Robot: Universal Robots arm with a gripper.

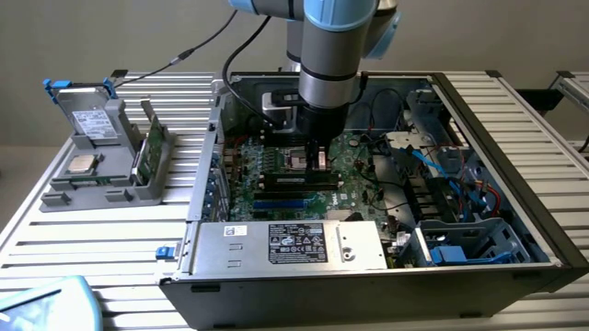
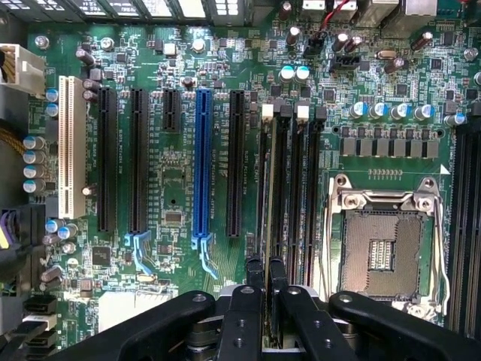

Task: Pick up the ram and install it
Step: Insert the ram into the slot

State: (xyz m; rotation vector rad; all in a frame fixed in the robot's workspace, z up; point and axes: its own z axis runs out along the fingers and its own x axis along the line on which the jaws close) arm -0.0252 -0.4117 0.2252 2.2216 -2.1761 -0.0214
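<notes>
While one open computer case (image 1: 368, 296) is stood with one grey holder (image 1: 92, 194) at its nine o'clock in the exterior view, one motherboard (image 2: 173, 173) is seen inside. One blue slot (image 2: 201, 158) and one CPU socket (image 2: 387, 241) are counted. One ram (image 2: 268, 188) is pinched edge-on by the gripper (image 2: 266, 267), over the black memory slots (image 2: 308, 188).

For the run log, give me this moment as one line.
holding: thin green ram stick; gripper: shut on it; position: at long black memory slots; seated: cannot tell

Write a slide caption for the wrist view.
Claw gripping the ram edge-on, aligned with the black memory slots beside the empty CPU socket on the green motherboard.
</notes>
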